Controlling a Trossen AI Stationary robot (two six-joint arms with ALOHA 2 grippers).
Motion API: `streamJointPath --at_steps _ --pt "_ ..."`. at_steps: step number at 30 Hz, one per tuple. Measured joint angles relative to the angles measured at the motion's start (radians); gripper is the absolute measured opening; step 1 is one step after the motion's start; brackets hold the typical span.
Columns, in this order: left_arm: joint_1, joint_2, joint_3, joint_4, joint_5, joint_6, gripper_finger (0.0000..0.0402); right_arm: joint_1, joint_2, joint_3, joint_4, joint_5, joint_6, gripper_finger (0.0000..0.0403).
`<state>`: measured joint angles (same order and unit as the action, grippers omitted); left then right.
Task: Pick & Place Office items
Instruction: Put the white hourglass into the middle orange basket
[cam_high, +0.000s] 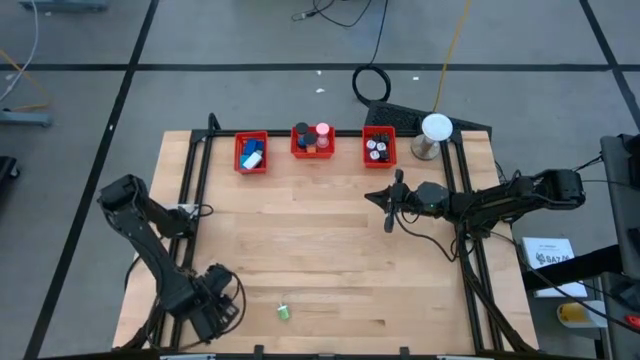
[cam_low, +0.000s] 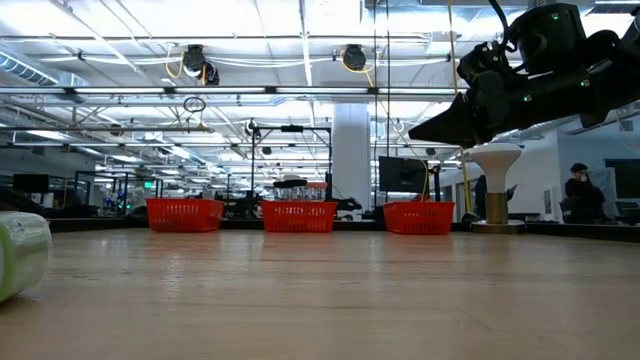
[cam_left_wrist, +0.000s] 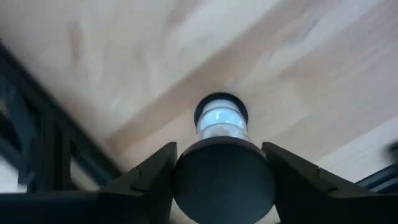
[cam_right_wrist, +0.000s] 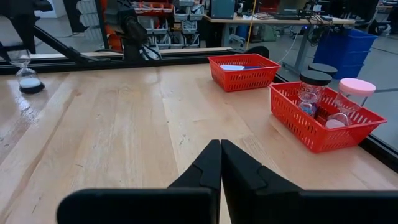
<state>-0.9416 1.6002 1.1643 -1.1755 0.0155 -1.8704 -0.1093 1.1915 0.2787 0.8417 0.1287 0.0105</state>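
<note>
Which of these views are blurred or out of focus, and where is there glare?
Left wrist view: the table looks smeared, and the hourglass between the left gripper fingers is soft. Low view: the green roll at the near edge is out of focus; the ceiling lights glare. High view: even light, no strong glare. Right wrist view: sharp, with a sheen on the wood.

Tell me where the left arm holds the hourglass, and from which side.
It holds the round black top cap, from straight above. The hourglass hangs upright from the left gripper, so the cap faces up, and the glass below it is narrower and looks more fragile. The left end effector hangs directly over that cap.
</note>
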Motion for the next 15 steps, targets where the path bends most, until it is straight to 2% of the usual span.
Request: streamJointPath --at_steps 4,7,12,15 --pt "0.097 -0.081 0.003 0.0 -0.203 0.137 0.0211 0.0 0.0 0.0 0.0 0.0 0.0 0.0" --pt "0.245 -0.131 0.004 0.004 -0.276 0.38 0.0211 0.0 0.0 0.0 0.0 0.0 -0.004 0.0" --pt "0.561 -0.148 0.004 0.067 -0.286 0.938 0.0211 0.0 0.0 0.0 -0.007 0.0 -0.004 0.0" --pt "0.75 -0.132 0.004 0.224 -0.223 1.268 0.0211 0.0 0.0 0.0 -0.009 0.0 -0.003 0.0"
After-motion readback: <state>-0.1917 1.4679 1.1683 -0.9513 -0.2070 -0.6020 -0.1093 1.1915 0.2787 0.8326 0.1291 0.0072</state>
